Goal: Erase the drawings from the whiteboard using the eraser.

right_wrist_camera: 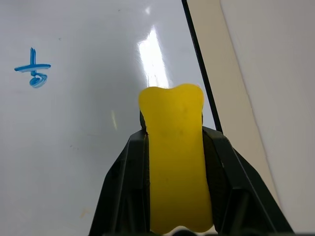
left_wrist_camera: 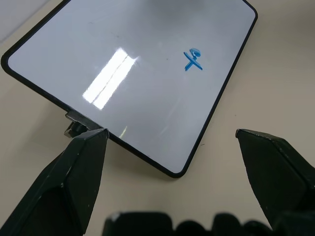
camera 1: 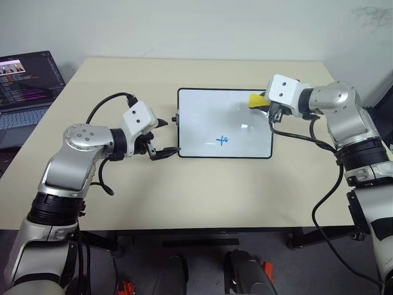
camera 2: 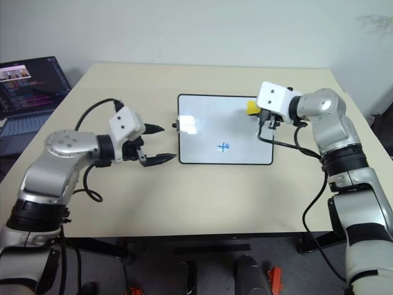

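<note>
Beige tabletop [camera 1: 202, 190], whiteboard [camera 1: 202, 104] flat at centre, laptop [camera 1: 24, 92] off beyond its left end. Right gripper [right_wrist_camera: 174, 147] clamped on the yellow eraser [right_wrist_camera: 173, 162], poised above the whiteboard's far right corner. One blue drawing [camera 1: 223, 141] left, toward the near edge, leftward of the eraser. Left gripper [camera 1: 161, 137] spread wide, empty, beside the whiteboard's left edge.

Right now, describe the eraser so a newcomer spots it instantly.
Start at the beige table, then find the whiteboard at its middle. Over the board's far right corner, the right gripper has its jaws shut on the eraser, a small yellow block and the one bright yellow thing here.
</note>
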You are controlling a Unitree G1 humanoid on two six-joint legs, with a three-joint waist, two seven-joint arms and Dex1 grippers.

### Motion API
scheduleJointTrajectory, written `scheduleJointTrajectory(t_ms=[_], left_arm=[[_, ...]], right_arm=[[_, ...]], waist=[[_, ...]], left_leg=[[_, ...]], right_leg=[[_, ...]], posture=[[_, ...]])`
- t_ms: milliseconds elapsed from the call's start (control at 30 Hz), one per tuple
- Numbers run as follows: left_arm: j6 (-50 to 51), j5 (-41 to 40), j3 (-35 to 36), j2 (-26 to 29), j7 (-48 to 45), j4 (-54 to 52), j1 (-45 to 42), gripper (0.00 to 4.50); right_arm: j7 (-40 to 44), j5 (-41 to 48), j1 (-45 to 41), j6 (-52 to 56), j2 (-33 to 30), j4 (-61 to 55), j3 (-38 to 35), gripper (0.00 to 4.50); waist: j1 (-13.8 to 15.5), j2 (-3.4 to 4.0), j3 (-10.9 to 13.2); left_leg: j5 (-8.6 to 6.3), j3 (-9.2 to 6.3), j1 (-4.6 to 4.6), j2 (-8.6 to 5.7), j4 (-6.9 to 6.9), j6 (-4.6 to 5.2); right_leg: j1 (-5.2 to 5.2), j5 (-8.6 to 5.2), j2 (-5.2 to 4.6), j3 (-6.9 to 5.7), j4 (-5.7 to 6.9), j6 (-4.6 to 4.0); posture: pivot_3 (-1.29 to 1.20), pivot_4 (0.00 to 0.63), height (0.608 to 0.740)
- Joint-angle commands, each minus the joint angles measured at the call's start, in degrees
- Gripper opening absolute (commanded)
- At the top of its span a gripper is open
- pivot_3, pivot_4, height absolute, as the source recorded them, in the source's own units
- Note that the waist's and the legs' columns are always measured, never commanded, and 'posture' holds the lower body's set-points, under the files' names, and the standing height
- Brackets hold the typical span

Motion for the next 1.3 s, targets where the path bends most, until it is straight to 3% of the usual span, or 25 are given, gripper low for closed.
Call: scheduleJointTrajectory(t_ms=[33, 900, 1300], left_arm=[[-0.82, -0.40, 1.44, 0.23, 0.06, -2.22, -1.36, 4.50], [-0.95, -0.37, 0.60, -0.64, -0.57, -1.74, -2.43, 4.50], [-0.45, 0.69, -2.13, -2.78, -0.20, -1.91, 1.35, 4.50]], right_arm=[[-0.07, 1.52, -1.40, 0.18, 0.25, -2.77, -1.77, 1.09], [-0.15, 1.94, -0.51, 1.91, 0.45, -4.30, -1.56, 1.09], [2.38, 2.39, 10.15, 9.31, 1.96, -16.04, 0.02, 1.09]], waist=[[0.00, 0.00, 0.00], [0.00, 0.00, 0.00], [0.10, -0.01, -0.01]], left_leg=[[0.00, 0.00, 0.00, 0.00, 0.00, 0.00], [0.00, 0.00, 0.00, 0.00, 0.04, 0.00], [0.00, -0.05, 0.02, 0.00, 0.12, 0.00]], right_leg=[[0.00, 0.00, 0.00, 0.00, 0.00, 0.00], [0.00, 0.12, 0.01, 0.00, 0.04, 0.19], [0.06, 0.12, 0.03, -0.02, 0.11, 0.19]], posture=[[0.00, 0.150, 0.740], [0.00, 0.150, 0.740], [0.00, 0.150, 0.740]])
